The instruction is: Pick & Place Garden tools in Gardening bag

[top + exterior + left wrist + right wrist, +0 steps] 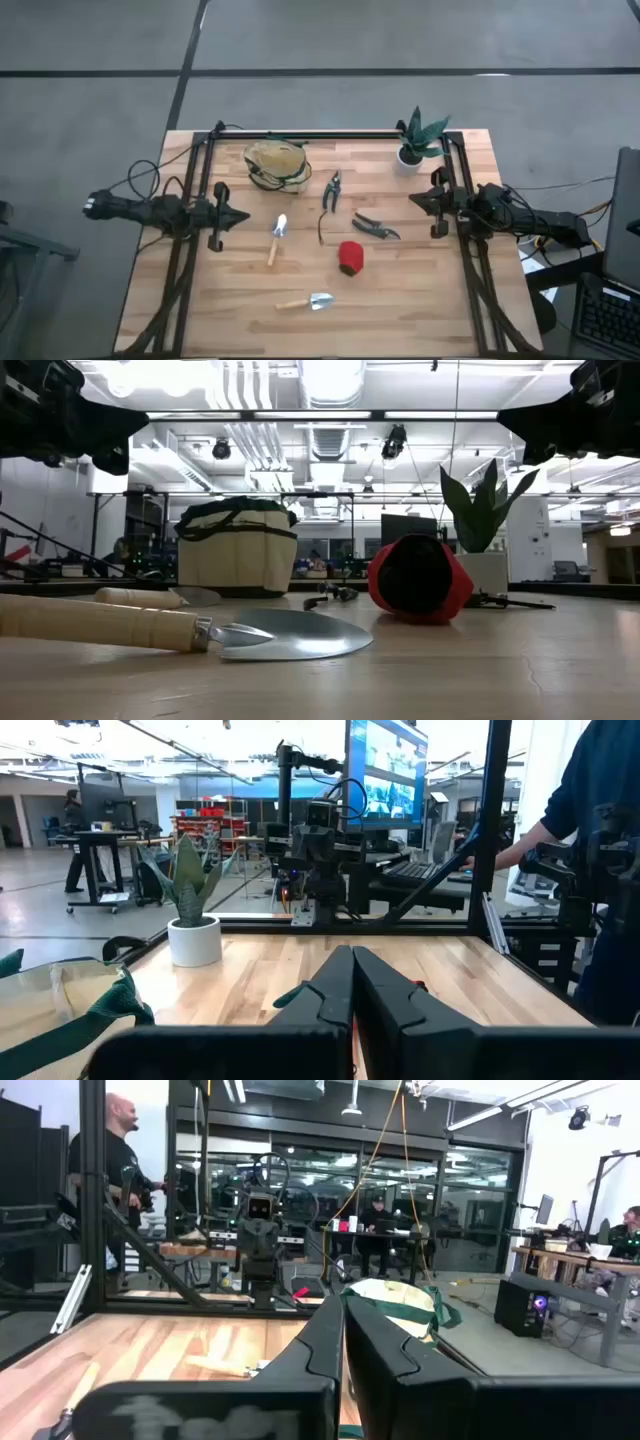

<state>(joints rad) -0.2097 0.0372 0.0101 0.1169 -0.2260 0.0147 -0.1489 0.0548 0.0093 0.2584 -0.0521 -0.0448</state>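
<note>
Grey floor [90,110] — lit ceiling ducts [330,435], desks [385,1240] beyond

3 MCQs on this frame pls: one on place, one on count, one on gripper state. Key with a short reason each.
1. Where is the tan fabric gardening bag?
A. far edge of the wooden table, left of centre
B. near edge, right corner
C. beside the red chunky piece

2. How many wooden-handled metal trowels lie on the table?
A. one
B. two
C. four

3. What is the left gripper doing?
A. shut on a trowel
B. shut, holding nothing
C. open over the bag

Key: 1 A, the high view shows the bag at the far edge. 2 B, one trowel mid-table, another near the front. 3 B, the left wrist view shows its fingers pressed together, empty.
</note>
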